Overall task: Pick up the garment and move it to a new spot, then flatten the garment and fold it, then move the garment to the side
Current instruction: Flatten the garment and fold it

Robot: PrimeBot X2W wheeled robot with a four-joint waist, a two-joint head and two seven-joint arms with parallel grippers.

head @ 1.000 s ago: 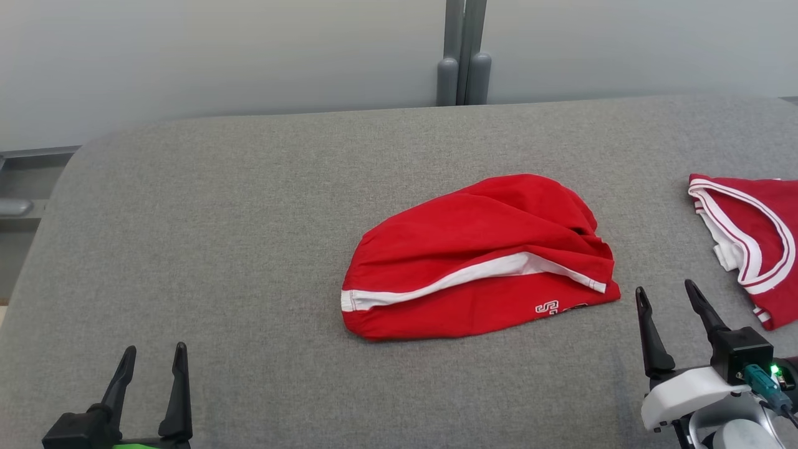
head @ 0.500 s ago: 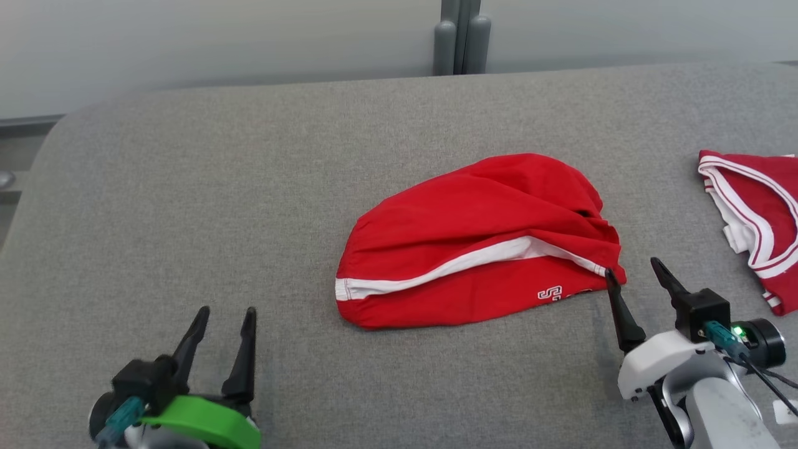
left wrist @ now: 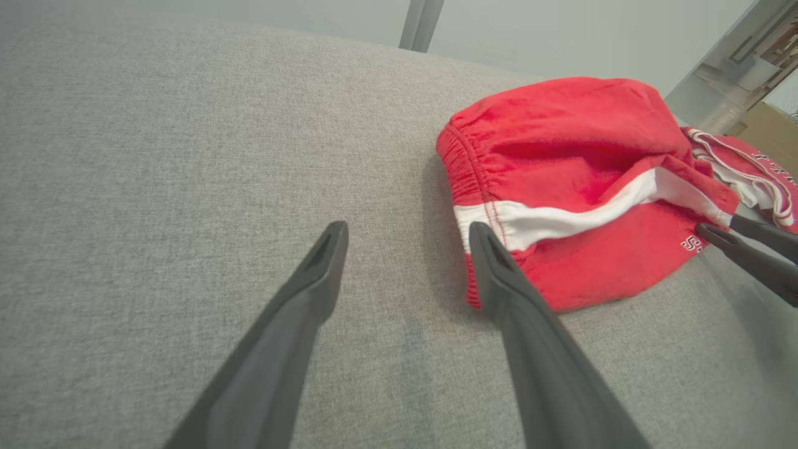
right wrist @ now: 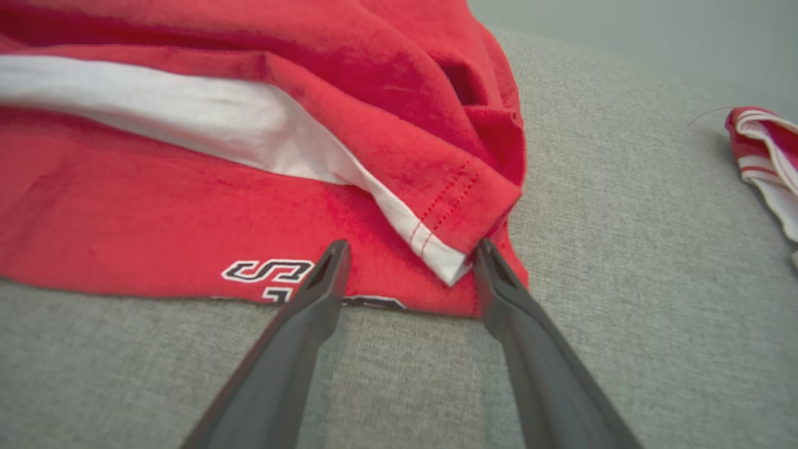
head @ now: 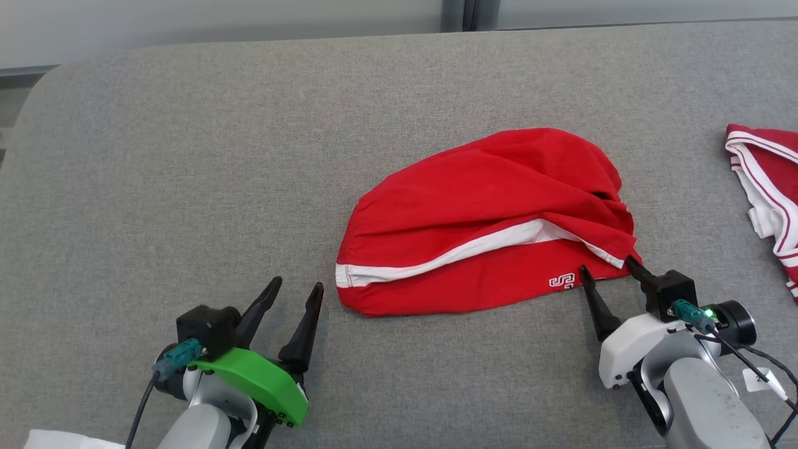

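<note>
Red garment (head: 486, 224) lay crumpled mid-way across the grey padded table (head: 187, 156), slightly toward its right edge; right gripper (head: 606, 264), spread and empty, straddled the near-right hem corner, left gripper (head: 298, 284) likewise agape beside the waistband, so each should bite deep, catching both layers.

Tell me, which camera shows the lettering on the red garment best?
The right wrist view: the lettering sits close and sharp on the red garment, beside the open right gripper. The head view shows it small; the left wrist view, a distant sliver.
</note>
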